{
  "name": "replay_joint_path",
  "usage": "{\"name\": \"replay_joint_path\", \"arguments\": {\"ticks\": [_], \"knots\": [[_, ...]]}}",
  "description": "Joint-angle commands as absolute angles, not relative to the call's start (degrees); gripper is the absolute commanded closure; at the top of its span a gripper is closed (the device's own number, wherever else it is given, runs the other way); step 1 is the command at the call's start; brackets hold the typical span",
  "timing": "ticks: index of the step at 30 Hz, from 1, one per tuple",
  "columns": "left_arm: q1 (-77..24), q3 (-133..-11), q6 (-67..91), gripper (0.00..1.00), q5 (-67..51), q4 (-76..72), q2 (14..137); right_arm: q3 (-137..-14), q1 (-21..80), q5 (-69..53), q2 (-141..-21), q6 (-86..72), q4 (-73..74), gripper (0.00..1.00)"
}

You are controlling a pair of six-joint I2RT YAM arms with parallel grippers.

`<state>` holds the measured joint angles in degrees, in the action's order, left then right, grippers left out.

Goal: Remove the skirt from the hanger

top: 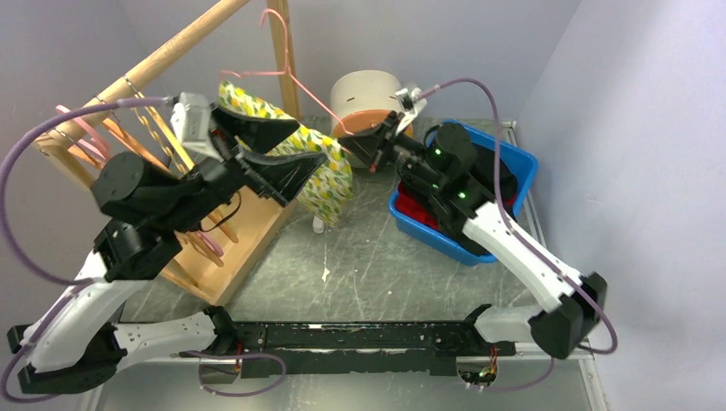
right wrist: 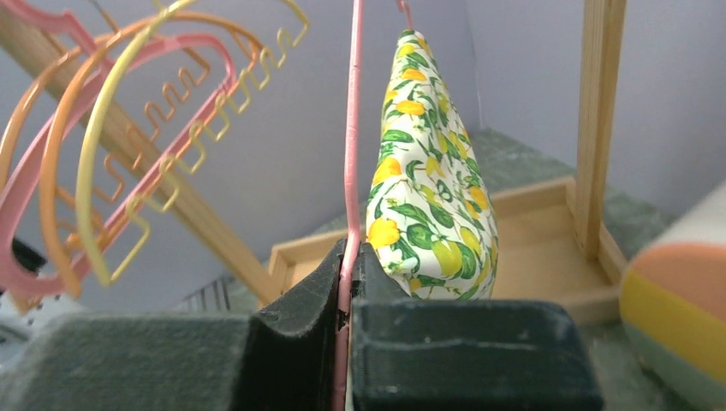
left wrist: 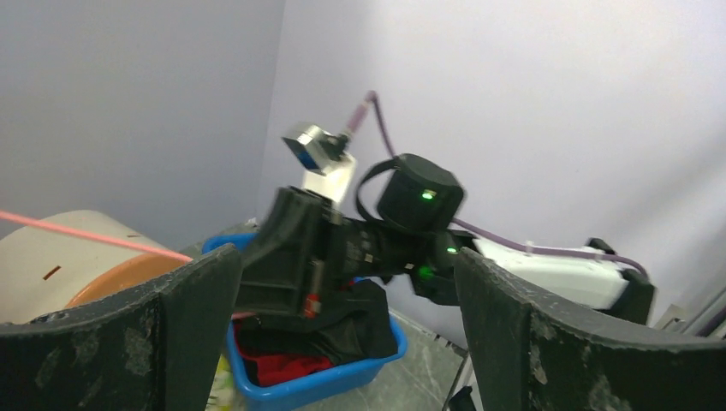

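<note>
Left of the skirt (top: 330, 171), my left claw (top: 310, 143), spread wide, and the wooden rack (top: 248, 248) crowd the way. Right of it, my right claw (right wrist: 346, 295) pinches the pink hanger (right wrist: 352, 128), with the blue bin (top: 428, 231) beyond. In front lies open table (top: 368, 257).

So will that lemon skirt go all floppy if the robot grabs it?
Probably floppy: the skirt hangs in a soft, drooping fold from the pink hanger. Likely light too, since that thin hanger carries it. It may bunch up or slide when tugged, so the right gripper pinching the hanger should help.
</note>
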<state>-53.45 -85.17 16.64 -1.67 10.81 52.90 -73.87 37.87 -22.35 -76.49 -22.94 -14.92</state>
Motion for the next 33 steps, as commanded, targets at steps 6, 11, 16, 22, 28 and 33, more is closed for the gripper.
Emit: {"name": "replay_joint_path", "arguments": {"ticks": [6, 11, 16, 22, 28, 33], "knots": [[-53.45, -98.42, 12.93, 0.06, 4.46, 22.37, 64.96, -62.38, 37.18, -14.48, -52.68, -12.85, -0.97, 1.0], [-53.44, -100.4, 13.37, 0.11, 5.53, 23.14, 67.94, -63.12, 37.17, -9.37, -45.55, -9.46, 11.21, 1.0], [-53.04, -104.85, 13.25, 0.12, 4.12, 25.71, 73.72, -64.67, 37.11, -7.49, -41.19, -8.63, 18.03, 1.0], [-51.16, -105.79, 14.98, 0.15, 1.15, 24.22, 76.81, -63.94, 37.22, -7.12, -37.27, -9.22, 18.98, 1.0], [-49.85, -102.94, 16.87, 0.2, 2.13, 22.15, 76.28, -64.06, 37.2, -6.27, -36.18, -9.22, 18.63, 1.0], [-48.6, -103.39, 17.29, 0.26, -0.09, 22.37, 78.11, -63.23, 37.13, -9.06, -36.02, -9.39, 17.4, 1.0]]}}
